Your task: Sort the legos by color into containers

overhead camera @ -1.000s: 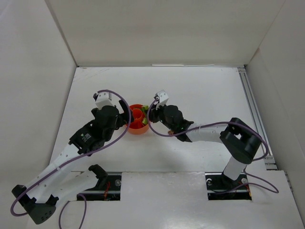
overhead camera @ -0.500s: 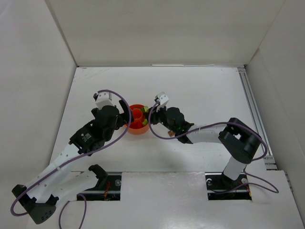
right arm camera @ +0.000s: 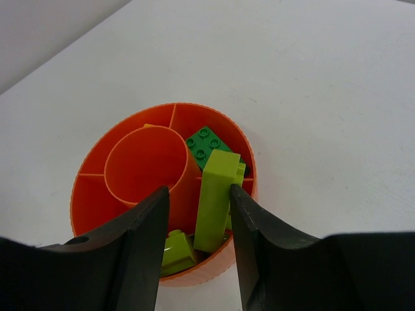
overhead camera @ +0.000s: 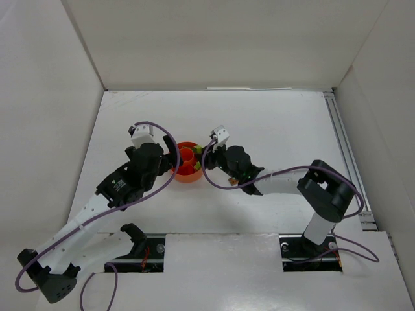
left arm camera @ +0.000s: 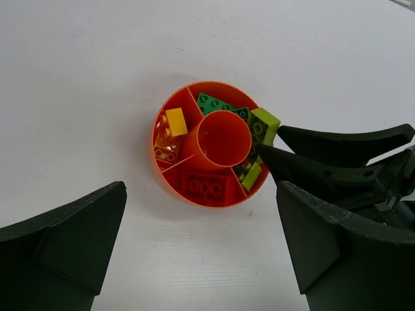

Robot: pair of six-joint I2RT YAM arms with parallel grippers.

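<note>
The container, a round orange bowl point(overhead camera: 187, 176) point(left arm camera: 162, 178) point(right arm camera: 214, 272), has a raised centre cup and wedge compartments. In the left wrist view the compartments hold a red lego point(left arm camera: 207, 186), a yellow lego point(left arm camera: 176, 122), an orange lego point(left arm camera: 165, 150), a green lego point(left arm camera: 214, 103) and lime legos point(left arm camera: 249, 175). A long lime lego point(right arm camera: 217, 201) point(left arm camera: 264, 124) stands on end in the bowl's lime compartment. My right gripper point(right arm camera: 198, 194) point(overhead camera: 204, 162) straddles it, open, with a gap on the left side. My left gripper point(left arm camera: 201, 223) point(overhead camera: 170, 159) hangs open wide just short of the bowl.
White walls enclose the table on three sides. A metal rail point(overhead camera: 343, 149) runs along the right edge. Purple cables point(overhead camera: 155, 126) loop over both arms close to the bowl.
The right gripper's jaws have parted from the long lime lego, which now stands in the bowl. The left arm has hardly moved.
</note>
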